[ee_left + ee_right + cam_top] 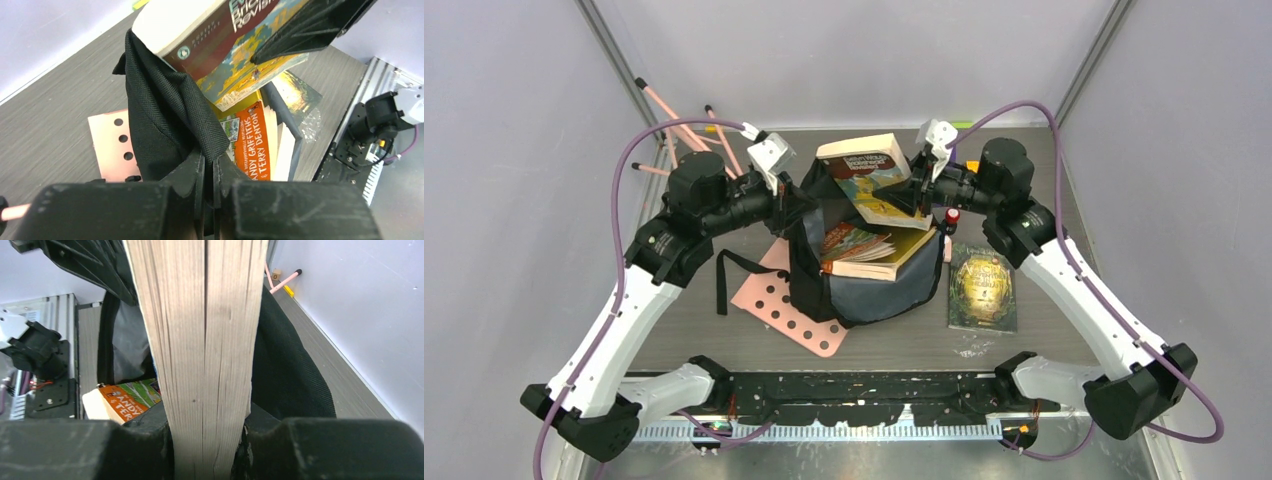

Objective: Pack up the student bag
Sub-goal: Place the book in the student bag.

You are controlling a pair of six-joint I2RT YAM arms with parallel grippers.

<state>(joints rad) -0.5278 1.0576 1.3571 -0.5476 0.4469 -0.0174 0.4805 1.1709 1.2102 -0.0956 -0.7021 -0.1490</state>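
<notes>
Left fingers (pixel 192 172) pinch woven student bag (pixel 160 115), right fingers (pixel 150 440) thick paperback (pixel 205 340)

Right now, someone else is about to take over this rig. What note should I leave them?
Left tool: shut on the rim of the student bag, holding it open.
Right tool: shut on a thick paperback, tilted above the opening.
Done: an orange book and at least one more lie inside.
Left: lower the paperback in, then probably pack the green book lying on the table beside the bag.
</notes>
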